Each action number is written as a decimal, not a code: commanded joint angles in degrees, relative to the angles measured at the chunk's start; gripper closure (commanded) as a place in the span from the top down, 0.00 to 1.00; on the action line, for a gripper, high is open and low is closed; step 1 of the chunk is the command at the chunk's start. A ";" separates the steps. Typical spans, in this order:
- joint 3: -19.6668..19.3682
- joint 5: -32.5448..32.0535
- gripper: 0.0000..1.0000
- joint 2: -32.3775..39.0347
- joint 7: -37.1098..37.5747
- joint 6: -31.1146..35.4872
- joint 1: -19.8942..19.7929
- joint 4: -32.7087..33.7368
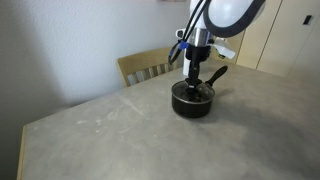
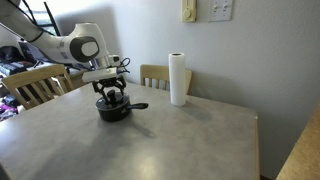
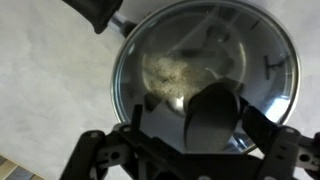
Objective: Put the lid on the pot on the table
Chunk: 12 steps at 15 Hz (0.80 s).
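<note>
1. Glass lid (image 3: pixel 190 65), metal-rimmed, lies straight beneath the tool (image 3: pixel 200 115) in the wrist view and fills most of that picture. Its black knob (image 3: pixel 215 118) sits between the tool's two fingers.
2. Those fingers do not pinch the knob but only flank it. They are dark against a dark knob, and the view is blurred.
3. In both exterior views the tool points straight down onto the top of the black pot (image 1: pixel 193 100). The lid appears to rest on the pot's mouth, though I cannot confirm from here that it is fully seated.
4. The pot's long handle (image 2: pixel 136 106) sticks out sideways from under the tool, roughly level above the counter (image 2: pixel 170 145).
5. Count: one lid, one pot, one tool, one white paper-towel roll (image 2: pixel 178 80), and two light wooden seats. The near chair (image 2: pixel 35 88) is on the arm's side of the tool, and the far chair (image 2: pixel 153 72) is just behind the roll.
6. The roll stands upright, well apart from the tool on the handle's side, close to the counter's back edge.
7. The pot stands toward the chair side of the counter, not far from that edge.
8. Away from the chairs, open grey surface spreads wide from the tool toward the front and side edges, with only faint pale scuffs on it.
9. A pale wall (image 1: pixel 70 40) rises beyond the chair-side edge, well apart from the tool.
</note>
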 commanded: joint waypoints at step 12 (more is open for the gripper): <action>1.54 0.47 0.14 -0.49 -0.47 -3.56 -0.43 1.56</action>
